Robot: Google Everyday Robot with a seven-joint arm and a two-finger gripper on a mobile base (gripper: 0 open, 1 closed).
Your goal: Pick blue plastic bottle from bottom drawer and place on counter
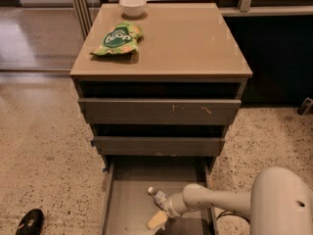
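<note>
The blue plastic bottle (158,197) lies on the floor of the open bottom drawer (128,204), its white cap pointing to the back left. My gripper (160,213) reaches in from the right, low inside the drawer, right at the bottle's near end. The gripper hides the bottle's lower part. I cannot tell whether it touches the bottle. The tan counter (190,38) tops the cabinet above.
A green snack bag (119,38) and a white bowl (133,5) sit on the counter's left and back. The two upper drawers (159,110) stand slightly out above the bottom drawer. A black shoe (29,222) is on the terrazzo floor at the lower left.
</note>
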